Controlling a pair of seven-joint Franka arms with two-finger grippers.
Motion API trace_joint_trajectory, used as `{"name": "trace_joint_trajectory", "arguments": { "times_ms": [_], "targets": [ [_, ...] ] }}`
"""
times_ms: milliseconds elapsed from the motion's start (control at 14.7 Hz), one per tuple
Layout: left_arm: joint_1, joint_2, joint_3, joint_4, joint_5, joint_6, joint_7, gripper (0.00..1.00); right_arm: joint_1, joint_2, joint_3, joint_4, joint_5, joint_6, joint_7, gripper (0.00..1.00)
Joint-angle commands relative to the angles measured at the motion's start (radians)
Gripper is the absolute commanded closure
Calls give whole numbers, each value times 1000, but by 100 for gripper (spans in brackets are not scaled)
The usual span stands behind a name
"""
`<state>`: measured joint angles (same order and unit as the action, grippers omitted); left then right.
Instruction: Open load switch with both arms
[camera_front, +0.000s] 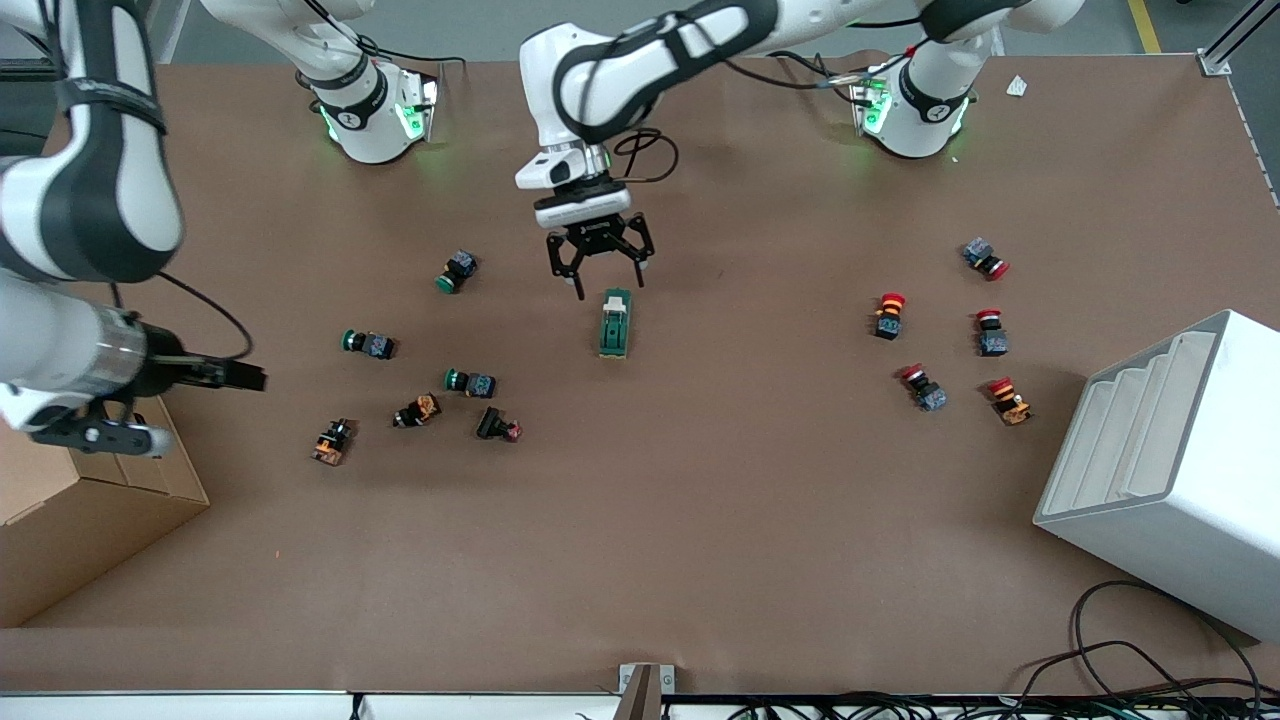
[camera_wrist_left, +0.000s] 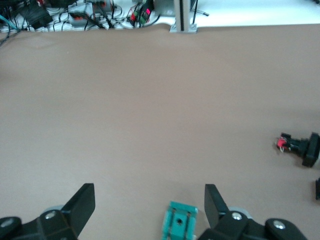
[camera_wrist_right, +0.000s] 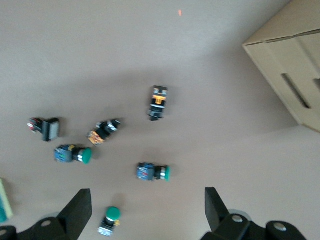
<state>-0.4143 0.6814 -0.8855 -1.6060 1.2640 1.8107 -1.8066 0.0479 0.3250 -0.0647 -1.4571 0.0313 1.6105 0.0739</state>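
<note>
- Above the load switch (camera_front: 615, 323), left gripper (camera_front: 600, 281): fingers spread wide, holding nothing.
- Right gripper (camera_wrist_right: 149, 212): fingers wide apart, empty, over green push buttons (camera_wrist_right: 153, 172); arm partly cut off in front view.

A dark green body with a white lever piece is shown on the load switch (camera_front: 615, 323), set against the plain brown bench (camera_front: 700, 520). Green, red and orange caps are carried by the push buttons (camera_front: 470, 382), and the arms (camera_front: 640, 60) are finished in white with black bands.
</note>
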Motion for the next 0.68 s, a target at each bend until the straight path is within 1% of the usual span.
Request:
{"name": "trace_joint_trajectory", "arguments": {
  "times_ms": [0, 68, 136, 204, 272, 340, 407, 543, 611],
  "targets": [
    [300, -72, -206, -17, -159, 7, 232, 1, -42, -21, 22, 38, -42, -61, -72, 0],
    [413, -86, -270, -15, -213, 2, 328, 1, -49, -21, 22, 61, -45, -86, -74, 0],
    [501, -91, -318, -12, -248, -7, 407, 1, -51, -21, 23, 79, -57, -113, -75, 0],
    [579, -91, -361, -2, -273, -27, 480, 1, -53, -21, 23, 98, -74, -145, -77, 0],
    [641, -89, -392, 29, -299, -54, 556, 1, -54, -21, 22, 115, -74, -168, -91, 0],
    [676, -86, -403, 61, -328, -83, 637, 1, -56, -21, 23, 129, -77, -190, -107, 0],
    [690, -86, -402, 108, -365, -111, 714, 0, -59, -18, 23, 150, -79, -213, -111, 0],
    [697, -77, -392, 193, -408, -175, 827, 0, -62, -14, 23, 190, -82, -231, -111, 0],
    [700, -77, -386, 210, -414, -195, 866, 0, -63, -14, 22, 192, -82, -232, -112, 0]
  ]
}}
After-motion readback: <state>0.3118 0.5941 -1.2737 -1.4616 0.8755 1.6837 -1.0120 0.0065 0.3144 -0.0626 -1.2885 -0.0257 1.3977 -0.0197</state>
